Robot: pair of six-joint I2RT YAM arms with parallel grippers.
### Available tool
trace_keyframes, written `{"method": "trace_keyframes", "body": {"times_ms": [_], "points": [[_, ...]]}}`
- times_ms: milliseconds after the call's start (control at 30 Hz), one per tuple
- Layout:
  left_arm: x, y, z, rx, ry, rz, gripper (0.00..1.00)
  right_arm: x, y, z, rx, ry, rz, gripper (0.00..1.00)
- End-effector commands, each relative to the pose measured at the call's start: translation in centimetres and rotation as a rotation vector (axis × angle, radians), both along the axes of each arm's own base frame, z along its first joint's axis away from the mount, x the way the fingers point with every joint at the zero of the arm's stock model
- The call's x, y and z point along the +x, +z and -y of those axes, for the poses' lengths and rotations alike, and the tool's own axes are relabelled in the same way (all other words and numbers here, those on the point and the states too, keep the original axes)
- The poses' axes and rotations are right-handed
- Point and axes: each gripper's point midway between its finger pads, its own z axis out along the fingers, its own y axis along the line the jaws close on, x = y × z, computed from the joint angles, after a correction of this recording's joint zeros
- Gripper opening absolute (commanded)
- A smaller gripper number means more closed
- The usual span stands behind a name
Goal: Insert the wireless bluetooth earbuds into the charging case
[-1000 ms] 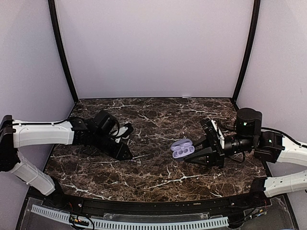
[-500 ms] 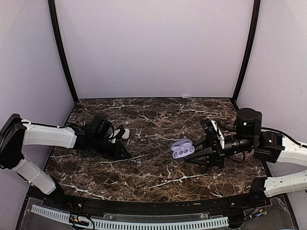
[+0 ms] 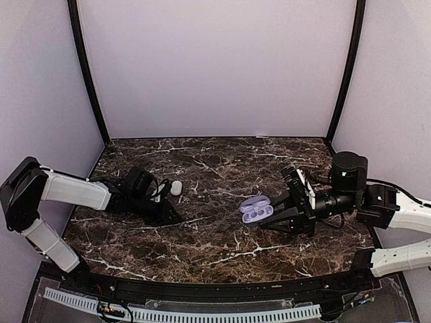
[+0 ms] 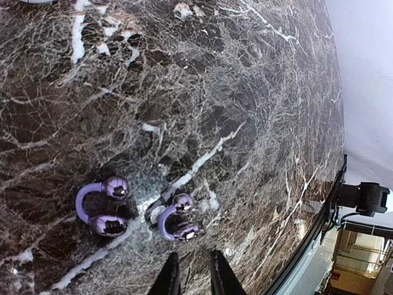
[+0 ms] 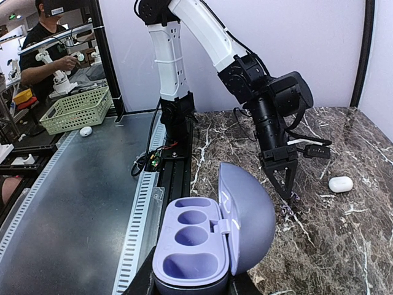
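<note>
Two small purple clip-shaped earbuds lie on the marble in the left wrist view, one [image 4: 101, 206] to the left and one [image 4: 175, 218] just ahead of my left gripper [image 4: 193, 273]. Its fingers stand a narrow gap apart, empty, low over the table. In the top view the left gripper [image 3: 176, 218] is left of centre. My right gripper [image 3: 273, 217] is shut on the base of the lavender charging case [image 3: 256, 209]. The case [image 5: 202, 246] is open, its lid upright and its wells empty. In the right wrist view the earbuds show as tiny specks [image 5: 286, 211] below the left gripper [image 5: 286, 189].
A plain white oval pebble [image 3: 176, 188] lies behind the left gripper and also shows in the right wrist view [image 5: 341, 184]. A black rail with a slotted cable duct [image 3: 202, 313] runs along the near edge. Lilac walls enclose the table.
My left arm has sunk lower and drawn back to the left, its fingertips staying near the same spot. The white pebble now shows clear of it. The right arm and the case have not moved.
</note>
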Motion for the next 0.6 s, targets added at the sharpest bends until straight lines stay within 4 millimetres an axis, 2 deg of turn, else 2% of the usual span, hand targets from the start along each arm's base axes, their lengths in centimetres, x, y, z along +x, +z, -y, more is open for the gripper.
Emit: {"method": "trace_keyframes", "body": {"times_ms": [0,567], "points": [[0.1,-0.6,-0.1,-0.013,0.015,-0.016,0.16,0.0,1.8,0.2,0.048,0.006,0.034,0.00],[0.6,-2.3,-0.2,-0.010,0.053,-0.078,0.12,-0.2,2.0,0.5,0.053,0.002,0.034,0.00]]}}
